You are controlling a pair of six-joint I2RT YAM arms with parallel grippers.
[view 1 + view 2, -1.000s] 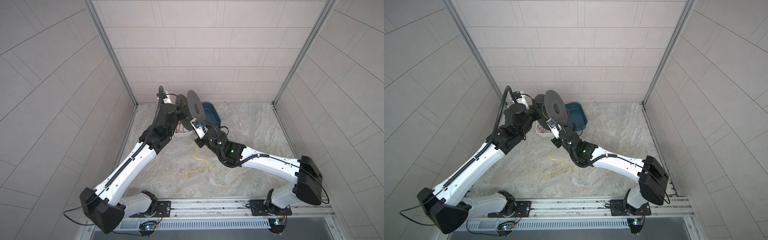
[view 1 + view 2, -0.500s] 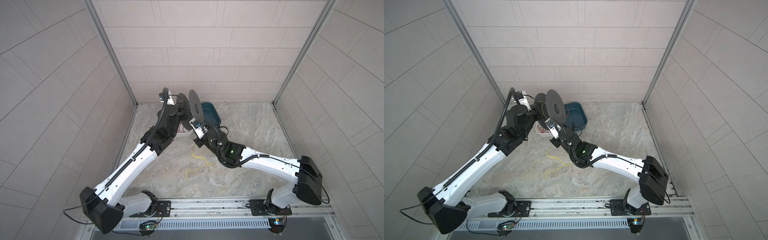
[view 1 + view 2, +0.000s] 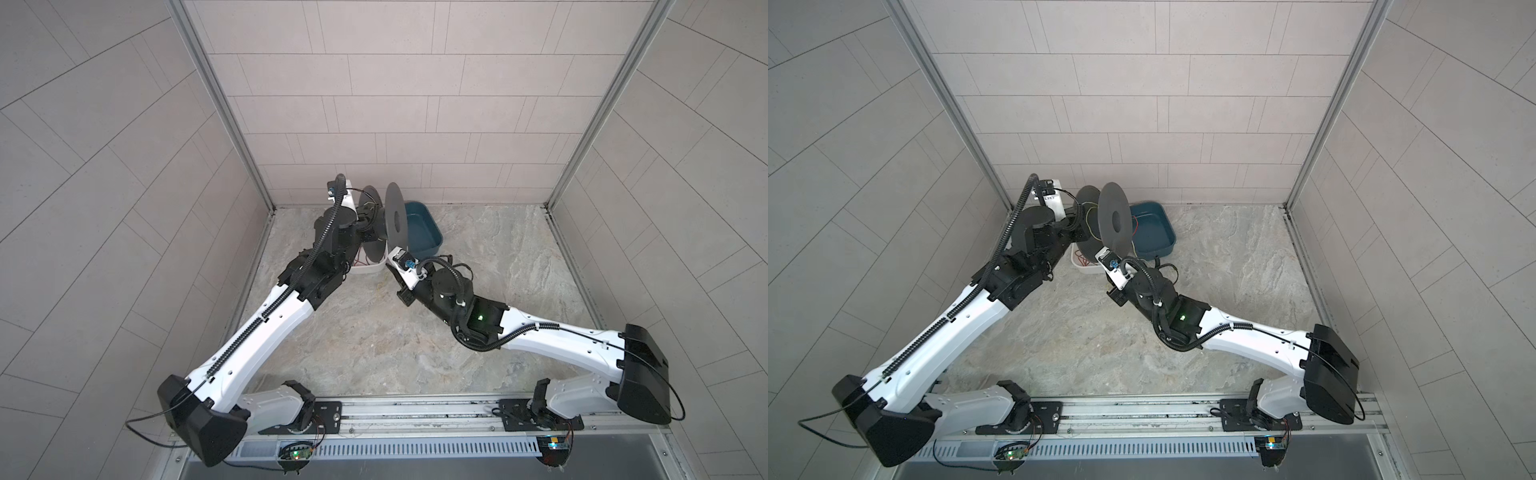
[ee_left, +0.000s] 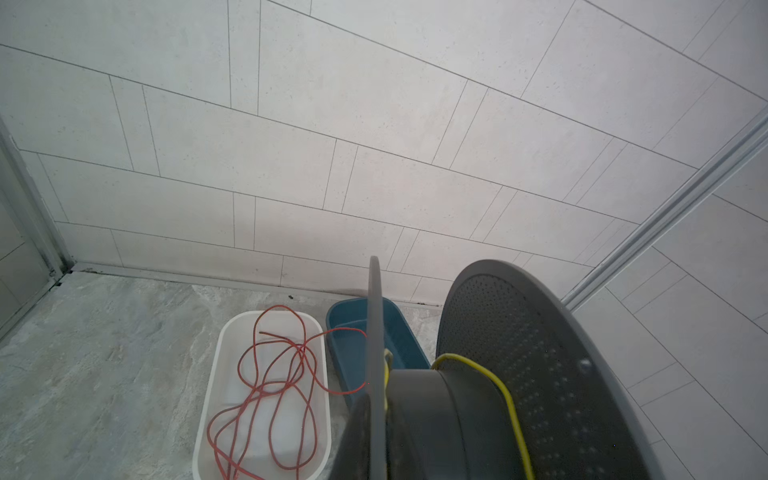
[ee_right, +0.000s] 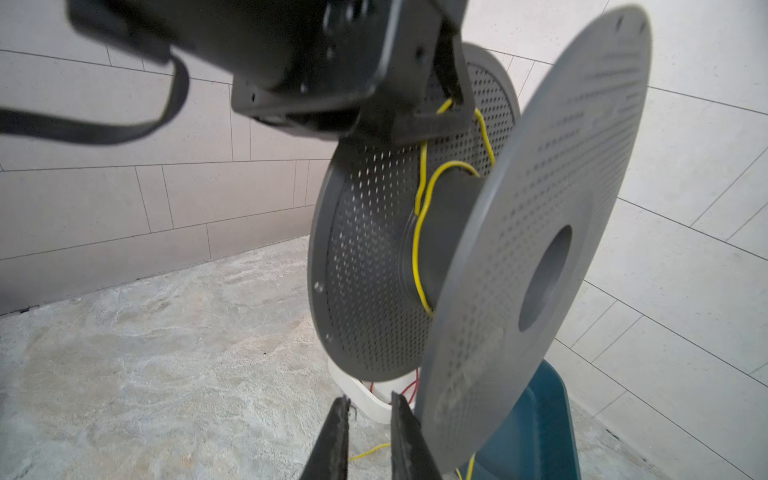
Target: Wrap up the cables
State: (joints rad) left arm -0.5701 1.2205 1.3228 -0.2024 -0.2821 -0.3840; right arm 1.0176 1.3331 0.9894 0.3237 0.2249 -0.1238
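Arms are meeting near the back-left corner: left arm (image 3: 266, 316) holding the dark grey spool (image 3: 395, 220) above the white tray (image 4: 218, 386), jaws clamped on its rear flange, right arm (image 3: 453, 291) reaching low beneath. Yellow cable (image 5: 417, 249) is looping the hub. Right jaws, shut earlier, are standing apart, empty; the cable's trail across the worktop (image 3: 374, 353) is mostly gone.

Work surface (image 3: 374, 340): grey marbled slab, tiled walls on three sides. Standing on it near the back wall, just beside each other: white tray (image 4: 208, 415) holding loose red wire (image 4: 299, 351), and blue bin (image 3: 419, 226). A short stretch of yellow cable (image 5: 370, 451) lies on the slab near the tray.
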